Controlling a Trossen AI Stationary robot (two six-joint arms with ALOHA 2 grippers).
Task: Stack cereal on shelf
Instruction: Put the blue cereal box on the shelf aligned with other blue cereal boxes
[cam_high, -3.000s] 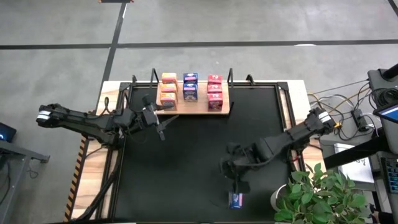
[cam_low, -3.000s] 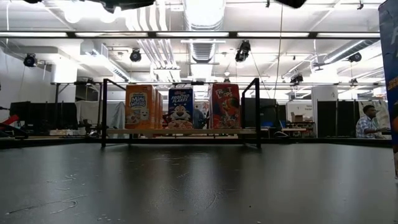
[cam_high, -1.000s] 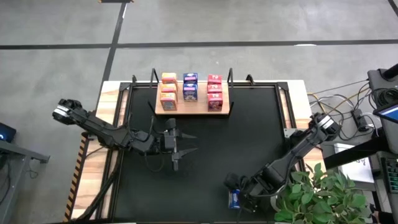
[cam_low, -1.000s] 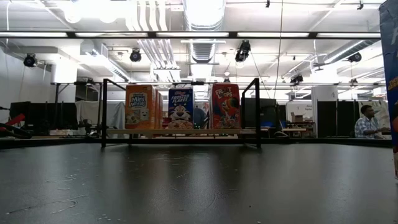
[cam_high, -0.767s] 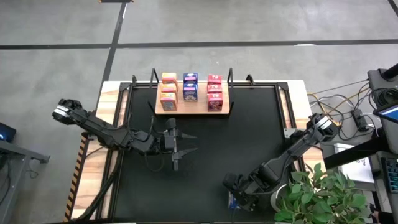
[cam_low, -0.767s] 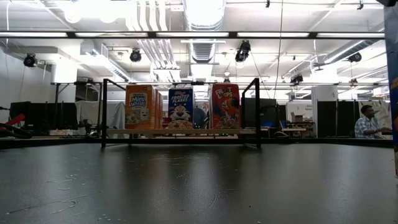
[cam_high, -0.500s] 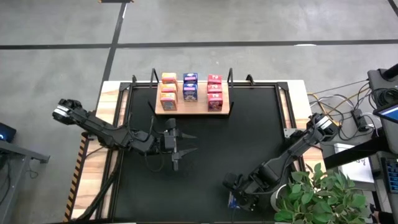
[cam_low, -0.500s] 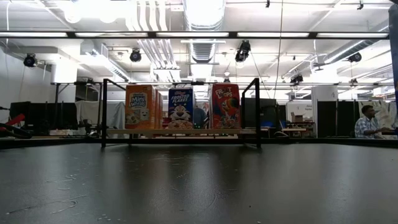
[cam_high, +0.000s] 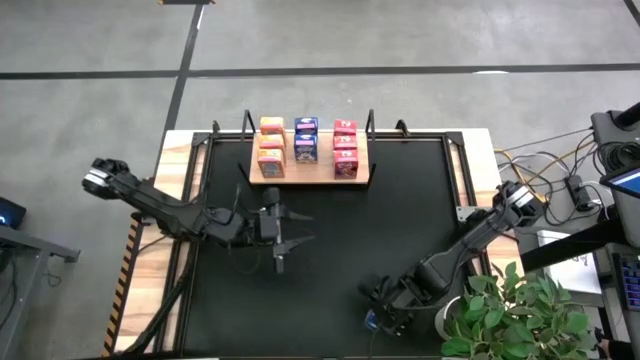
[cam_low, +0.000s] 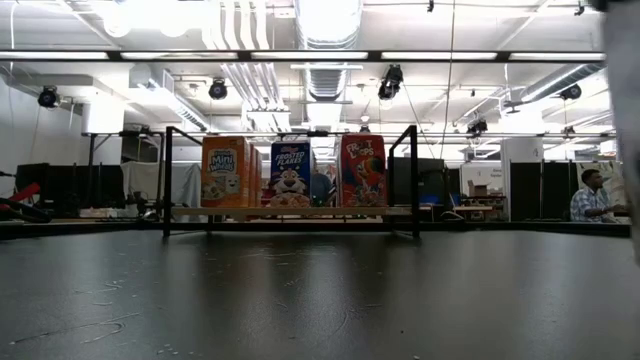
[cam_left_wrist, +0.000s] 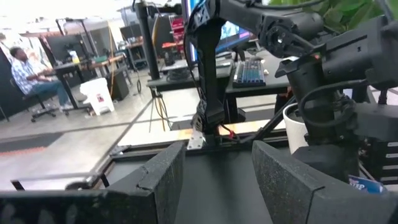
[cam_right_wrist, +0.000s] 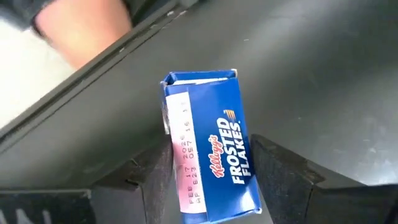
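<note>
We see a blue cereal box (cam_right_wrist: 208, 155) at the mat's (cam_high: 400, 220) near edge, btwn the right gripper's (cam_right_wrist: 211, 177) fingers, which sit against both sides, gripping it. Eight other boxes (cam_high: 306, 142) stand on the shelf (cam_high: 308, 174) at the far edge. Left gripper (cam_high: 290, 228) hovers mid-mat w/ fingers apart, nothing in it.

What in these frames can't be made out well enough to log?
- Blue cereal box, right wrist view: it sits between the right gripper fingers, and they press on it; the frame edge cuts off its near end.
- Same box, high view: mostly covered by the right gripper.
- Shelf rear boxes, low view: hidden behind the front row.
- Low view: a blurred strip at the right edge cannot be identified.
</note>
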